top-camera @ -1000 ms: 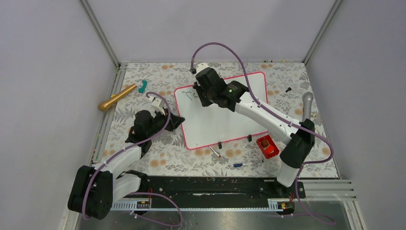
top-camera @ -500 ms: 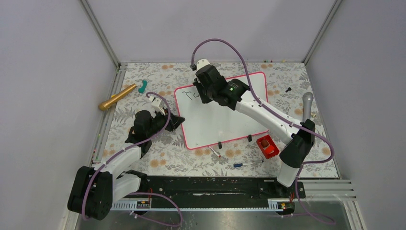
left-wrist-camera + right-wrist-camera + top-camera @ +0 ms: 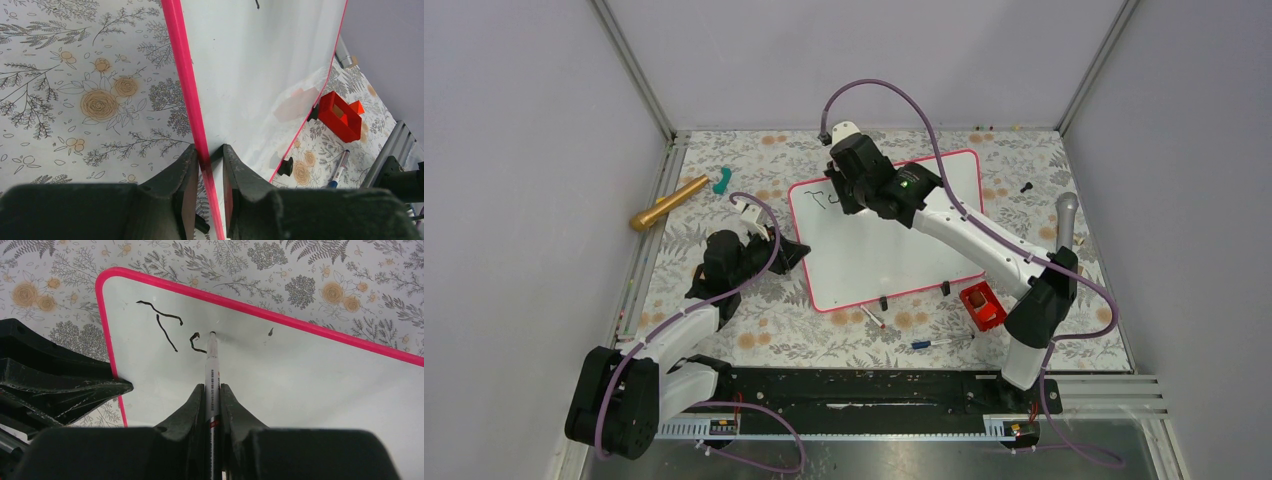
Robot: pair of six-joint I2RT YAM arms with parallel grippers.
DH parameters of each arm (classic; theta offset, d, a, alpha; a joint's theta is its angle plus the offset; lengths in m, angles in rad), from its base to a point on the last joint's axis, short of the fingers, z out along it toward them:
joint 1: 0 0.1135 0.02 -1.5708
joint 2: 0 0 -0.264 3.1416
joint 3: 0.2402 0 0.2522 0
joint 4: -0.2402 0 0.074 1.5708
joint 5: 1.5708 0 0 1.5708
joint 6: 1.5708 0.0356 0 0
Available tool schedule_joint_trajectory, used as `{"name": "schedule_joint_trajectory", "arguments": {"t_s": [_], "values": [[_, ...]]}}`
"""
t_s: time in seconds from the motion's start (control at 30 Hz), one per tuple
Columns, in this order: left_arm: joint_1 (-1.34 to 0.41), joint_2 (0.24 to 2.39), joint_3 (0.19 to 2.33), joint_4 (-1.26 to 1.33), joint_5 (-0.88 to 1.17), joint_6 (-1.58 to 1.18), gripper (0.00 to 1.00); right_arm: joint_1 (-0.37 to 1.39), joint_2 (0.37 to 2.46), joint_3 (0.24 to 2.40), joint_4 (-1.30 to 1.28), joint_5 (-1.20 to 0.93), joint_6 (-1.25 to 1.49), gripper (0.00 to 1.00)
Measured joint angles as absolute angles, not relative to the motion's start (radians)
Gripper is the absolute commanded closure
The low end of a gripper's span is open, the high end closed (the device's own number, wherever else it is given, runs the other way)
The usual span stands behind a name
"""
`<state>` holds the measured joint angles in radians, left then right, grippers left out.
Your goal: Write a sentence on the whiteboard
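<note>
Top view: the whiteboard [image 3: 889, 255] lies slightly askew at the centre of the floral desk [image 3: 774, 330]. The right pincer [image 3: 837, 198] is over its upper-left corner, and the left pincer [image 3: 790, 252] meets its left edge. Of the sentence [image 3: 824, 197], only a few black strokes show in that corner. A gold cylinder [image 3: 669, 203] and a teal object [image 3: 722, 180] lie at upper left, well apart from the board. A red box [image 3: 982, 305] and a blue pen [image 3: 934, 343] lie just off the board's lower-right corner.

Left wrist view: the left pincer [image 3: 205, 152] is clamped on the pink-red frame of the whiteboard [image 3: 250, 65], one finger on each side of the rim. The red box [image 3: 342, 115] and the blue pen [image 3: 340, 170] sit at the right of the frame, past the board's far edge.

Right wrist view: the right pincer [image 3: 212, 390] grips a marker [image 3: 212, 360] between its fingers, and the marker's tip touches the whiteboard [image 3: 300, 375]. The sentence [image 3: 160, 320] sits in the board's upper-left corner: a wavy bar, a slanted stroke beneath it and a small curl just left of the tip. The left pincer [image 3: 60, 385] fills the lower left of the frame, at the board's edge.
</note>
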<state>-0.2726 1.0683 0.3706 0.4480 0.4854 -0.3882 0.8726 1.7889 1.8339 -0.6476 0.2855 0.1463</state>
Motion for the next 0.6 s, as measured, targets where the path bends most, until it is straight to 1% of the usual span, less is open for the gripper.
{"name": "schedule_joint_trajectory", "arguments": {"t_s": [0.6], "values": [[-0.274,1.068,0.371,0.443,0.485,-0.388,1.0,0.873,1.803,1.85,-0.654,0.241,0.147,1.0]]}}
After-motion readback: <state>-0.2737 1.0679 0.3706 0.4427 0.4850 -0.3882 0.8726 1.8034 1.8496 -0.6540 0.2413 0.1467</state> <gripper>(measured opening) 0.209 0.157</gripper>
